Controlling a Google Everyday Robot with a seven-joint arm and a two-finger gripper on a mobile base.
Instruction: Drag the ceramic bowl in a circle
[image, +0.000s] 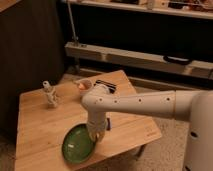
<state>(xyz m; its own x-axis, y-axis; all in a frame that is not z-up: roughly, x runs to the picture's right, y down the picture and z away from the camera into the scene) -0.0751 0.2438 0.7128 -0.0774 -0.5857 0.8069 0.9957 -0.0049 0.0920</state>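
Dim room, wooden table (40, 130), perhaps metal shelving (135, 55) behind.

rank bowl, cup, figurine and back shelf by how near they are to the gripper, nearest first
1. bowl: front of the table, with the shut gripper on its rim.
2. cup and figurine: both toward the table's back, figurine further left in view; too close to call.
3. shelf: beyond the table, at the back.
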